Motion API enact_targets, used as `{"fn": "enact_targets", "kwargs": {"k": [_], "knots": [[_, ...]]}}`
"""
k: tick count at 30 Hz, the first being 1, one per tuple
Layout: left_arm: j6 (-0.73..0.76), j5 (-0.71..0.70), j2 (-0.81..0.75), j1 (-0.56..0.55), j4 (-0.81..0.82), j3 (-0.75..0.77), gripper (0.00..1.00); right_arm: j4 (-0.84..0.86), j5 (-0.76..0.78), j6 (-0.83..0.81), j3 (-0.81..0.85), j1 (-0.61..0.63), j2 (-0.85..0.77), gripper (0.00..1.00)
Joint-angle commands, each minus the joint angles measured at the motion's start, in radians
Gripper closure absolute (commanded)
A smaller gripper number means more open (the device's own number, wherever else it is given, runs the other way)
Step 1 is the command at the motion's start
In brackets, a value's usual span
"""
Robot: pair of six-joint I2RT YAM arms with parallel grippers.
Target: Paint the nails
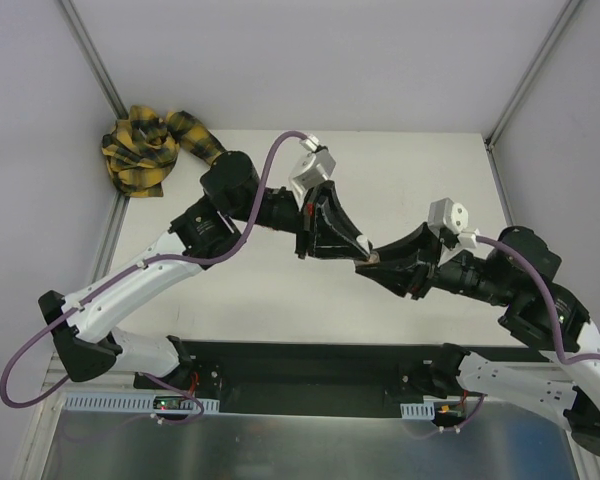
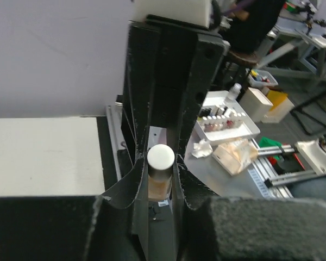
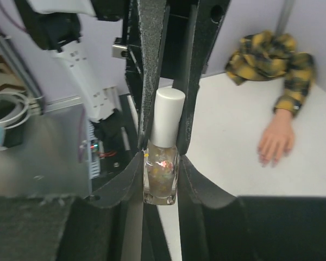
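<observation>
We are holding a small polish bottle (image 3: 161, 175) off the surface (image 1: 280, 295) between both arms, near the middle. The right gripper (image 3: 162, 182) is clenching the glass body. The left gripper (image 3: 169, 103) has closed from the far end onto the white cap (image 3: 168, 117), its fingers (image 3: 149, 81) pressing the cap's two sides. We are judging this as the uncapping step. To do it well, we are planning to hold the right gripper rigid and turn the left wrist about the bottle's own axis. We then intend to draw the cap straight out along that axis so the brush clears the neck without scraping. We are also advising that the glass end stay lowest, since tilting risks a spill. The grip on the smooth cap looks narrow, so it may slip during the twist. The nails (image 3: 267, 159) are lying well apart from the bottle, at the far left part of the surface, on a mannequin hand (image 3: 276, 140) coming out of a yellow plaid sleeve (image 1: 145, 150). The hand is resting flat, apparently back upward. Its long axis is running from the cuff toward the near side, so the fingertips are pointing at the arms' side of the surface. The nails themselves are showing too small to judge their colour. In the top view the left arm (image 1: 195, 235) is hiding the hand.
</observation>
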Motion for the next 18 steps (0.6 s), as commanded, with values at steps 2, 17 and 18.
{"fn": "enact_targets", "kwargs": {"k": [2, 17, 18], "knots": [[-0.053, 0.200, -0.048, -0.006, 0.054, -0.083, 1.00, 0.163, -0.308, 0.031, 0.039, 0.015, -0.016, 1.00], [0.032, -0.580, -0.172, -0.001, -0.168, -0.017, 0.13, 0.008, 0.144, -0.083, 0.080, 0.018, 0.057, 1.00], [0.030, -0.597, -0.172, 0.001, -0.168, -0.008, 0.14, 0.005, 0.167, -0.083, 0.085, 0.016, 0.065, 1.00]]}}
